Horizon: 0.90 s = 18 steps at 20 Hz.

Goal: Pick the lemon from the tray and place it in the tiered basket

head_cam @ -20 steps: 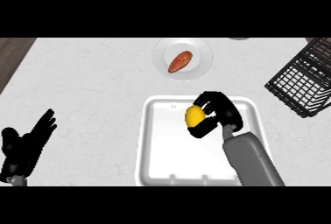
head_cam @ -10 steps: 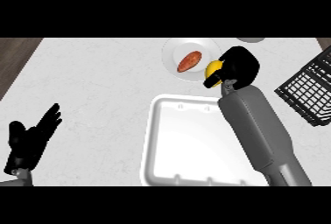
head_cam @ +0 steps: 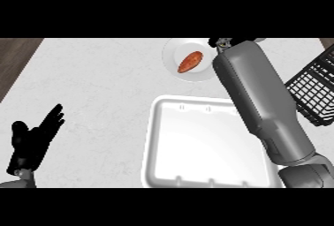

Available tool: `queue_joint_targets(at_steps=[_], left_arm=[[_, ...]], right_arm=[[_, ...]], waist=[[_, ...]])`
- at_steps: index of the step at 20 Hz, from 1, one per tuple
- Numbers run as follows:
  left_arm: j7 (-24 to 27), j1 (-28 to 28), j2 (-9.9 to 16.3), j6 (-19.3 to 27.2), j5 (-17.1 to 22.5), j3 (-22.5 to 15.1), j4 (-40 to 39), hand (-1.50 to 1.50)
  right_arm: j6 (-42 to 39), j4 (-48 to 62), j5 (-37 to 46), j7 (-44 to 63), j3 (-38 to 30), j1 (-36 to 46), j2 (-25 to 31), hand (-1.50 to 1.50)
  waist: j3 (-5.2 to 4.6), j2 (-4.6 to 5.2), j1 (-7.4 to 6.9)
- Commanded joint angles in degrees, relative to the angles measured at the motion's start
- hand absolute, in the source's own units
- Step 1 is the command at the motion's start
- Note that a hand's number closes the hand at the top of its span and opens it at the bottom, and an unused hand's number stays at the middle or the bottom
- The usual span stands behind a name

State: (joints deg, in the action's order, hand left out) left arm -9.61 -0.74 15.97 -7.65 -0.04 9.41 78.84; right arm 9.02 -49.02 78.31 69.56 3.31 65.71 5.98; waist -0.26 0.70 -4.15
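Tray (head_cam: 163,145) sits bare at 6 o'clock; wire basket (head_cam: 313,90) at 3 o'clock. Right hand (head_cam: 225,43) barely shows at 12 o'clock, grip unreadable; left hand (head_cam: 32,141) rests at 8 o'clock, fingers spread.

Tray (head_cam: 209,145) on the bench (head_cam: 98,84), toward the near edge, right of centre. Plate (head_cam: 184,53) behind the tray, at the far edge, just apart from it. Elongated food item (head_cam: 190,62) on the plate. Tiered basket (head_cam: 314,90) at the right edge, right of the tray. Right forearm (head_cam: 261,97) across the tray's right side, reaching past the plate's right rim. Left hand (head_cam: 34,142) at lower left, left of the tray, fingers up.
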Motion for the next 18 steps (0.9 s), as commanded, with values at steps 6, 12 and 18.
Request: queue_joint_targets(at_steps=[6, 12, 18], left_arm=[[0.0, -0.8, 0.3, 1.2, 0.0, 1.4, -0.4, 0.0], [0.5, -0.3, 0.6, -0.8, 1.1, 1.6, -0.8, 0.0], [-0.4, -1.3, 0.9, 0.7, 0.4, 2.4, -1.1, 0.0]], right_arm=[[8.1, 9.9, 7.8, 8.4, -8.3, 8.8, 4.2, 1.5], [14.0, 17.1, 8.7, -0.7, -13.5, 8.3, 10.8, 1.5], [19.6, 19.9, 6.1, -9.2, -18.9, 7.6, 16.9, 1.5]], waist=[[0.19, 0.42, 1.21], [0.24, 0.55, 1.17], [0.32, 0.47, 1.81]])
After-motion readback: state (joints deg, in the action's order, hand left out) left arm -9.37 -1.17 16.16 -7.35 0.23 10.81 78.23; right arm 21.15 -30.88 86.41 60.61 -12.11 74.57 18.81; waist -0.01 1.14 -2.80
